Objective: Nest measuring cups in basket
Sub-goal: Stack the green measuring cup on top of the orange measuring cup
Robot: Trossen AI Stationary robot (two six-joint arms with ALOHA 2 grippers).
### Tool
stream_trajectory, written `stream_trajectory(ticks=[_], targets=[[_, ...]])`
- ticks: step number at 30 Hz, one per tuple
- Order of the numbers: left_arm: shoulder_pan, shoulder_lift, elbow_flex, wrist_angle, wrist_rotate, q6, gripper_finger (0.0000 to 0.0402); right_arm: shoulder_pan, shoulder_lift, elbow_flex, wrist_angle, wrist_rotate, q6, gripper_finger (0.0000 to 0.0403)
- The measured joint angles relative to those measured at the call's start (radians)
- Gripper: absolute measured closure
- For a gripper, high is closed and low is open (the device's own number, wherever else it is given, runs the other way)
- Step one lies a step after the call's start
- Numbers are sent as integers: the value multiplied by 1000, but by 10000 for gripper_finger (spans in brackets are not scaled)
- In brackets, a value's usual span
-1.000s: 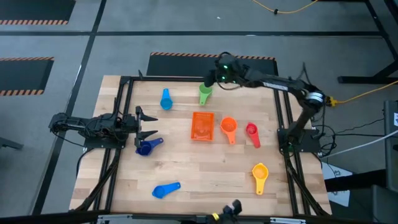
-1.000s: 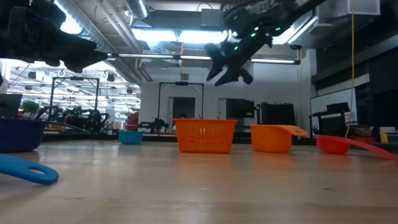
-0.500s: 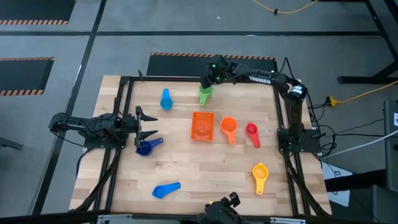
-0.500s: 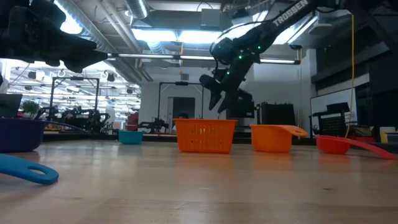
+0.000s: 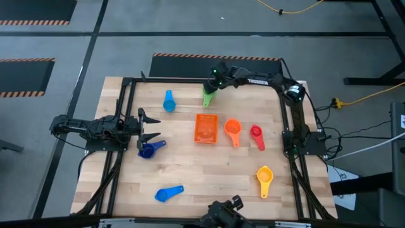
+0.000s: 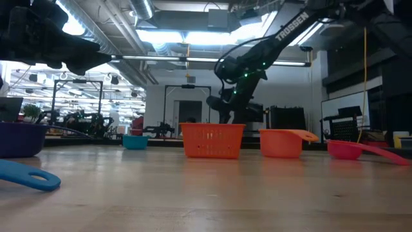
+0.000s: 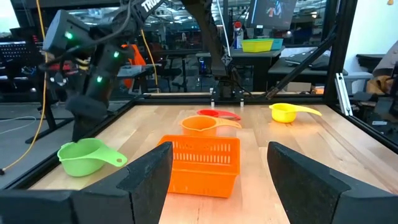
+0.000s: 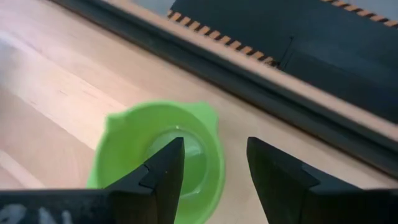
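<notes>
A green measuring cup [image 8: 163, 158] sits upright on the table near the far edge [image 5: 208, 96]. My right gripper [image 8: 214, 146] hovers open just above it, slanting down. One finger is over the bowl and the other beyond the rim; I see no touch. The orange basket [image 5: 206, 128] stands mid-table. Around it lie an orange cup [image 5: 232, 130], a red cup [image 5: 256, 134], a yellow cup [image 5: 264, 176], a light blue cup [image 5: 169, 101], a dark blue cup [image 5: 149, 149] and a blue cup [image 5: 169, 193]. My left gripper [image 5: 149, 126] waits open at the left side.
A black metal frame [image 5: 288, 120] runs around the tabletop; its far rail [image 8: 261, 87] passes close behind the green cup. The light blue cup lies to the left of the green one, with bare wood between them.
My right gripper has come down from high above the far edge toward the green cup, shifting a little toward the table's left, and has tipped more steeply downward. The cups and the basket have stayed where they were.
</notes>
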Motion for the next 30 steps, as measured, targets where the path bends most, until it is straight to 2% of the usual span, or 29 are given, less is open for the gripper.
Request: stream_trajectory(ticks=[6,10,14,21,30], targets=[[0,0,0,0,0,0,146,0,36,0,0,-30,-1,225],[0,0,0,0,0,0,146,0,41,-1,-4,-40,-3,244],[0,0,0,0,0,0,146,-1,41,-1,-3,-40,-15,286],[0,0,0,0,0,0,146,-3,41,-1,3,-40,-31,384],[0,0,0,0,1,-1,146,-3,18,9,-23,-39,-104,391]])
